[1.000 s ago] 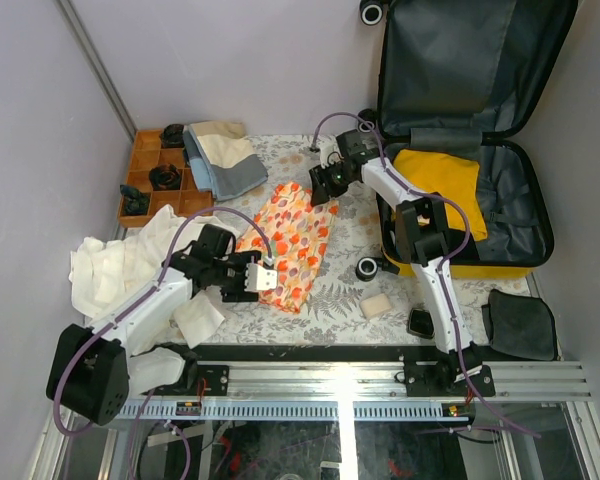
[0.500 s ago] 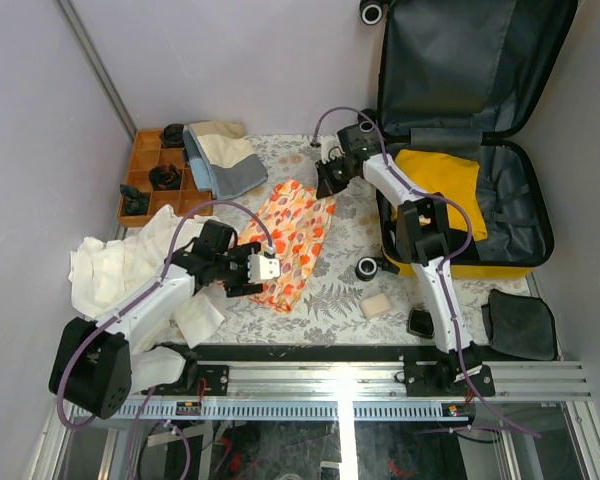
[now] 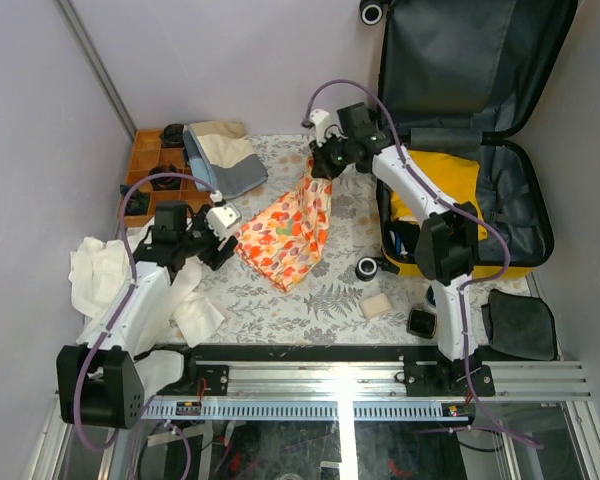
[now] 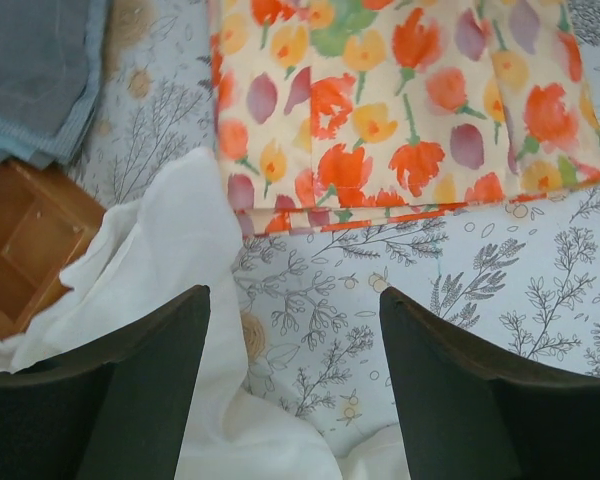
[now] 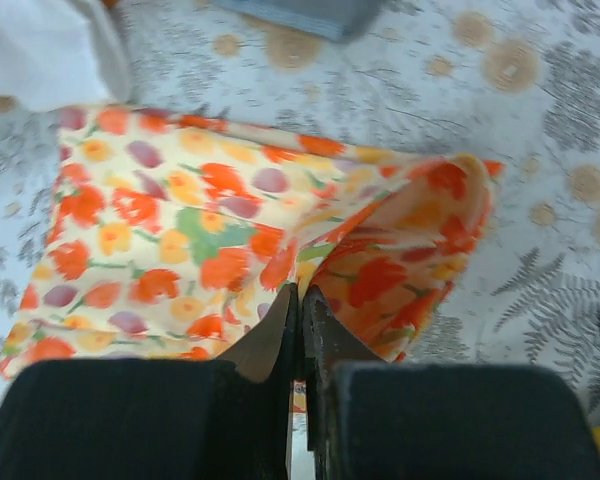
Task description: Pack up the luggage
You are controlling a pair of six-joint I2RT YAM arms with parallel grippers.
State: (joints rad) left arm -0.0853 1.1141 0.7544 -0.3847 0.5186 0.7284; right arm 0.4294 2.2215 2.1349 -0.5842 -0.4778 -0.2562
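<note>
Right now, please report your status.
Right gripper shut on floral cloth, corner raised. Left gripper open, empty. Luggage open, yellow garment inside. No obstacle seen.

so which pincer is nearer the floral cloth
Right: the right pincer is shut on a corner of the floral cloth; the left pincer hangs open just off its left edge.

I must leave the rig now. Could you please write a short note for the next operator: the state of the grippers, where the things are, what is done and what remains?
Left gripper: open and empty, over the table between the white cloth and the floral cloth.
Right gripper: shut on a corner of the floral cloth, raised off the table; the lower part rests on the table.
Luggage: open at the right, with one yellow garment inside.
Done: yellow garment is in.
Left: put the floral cloth in, then probably the white cloth and the folded grey and beige clothes.
</note>
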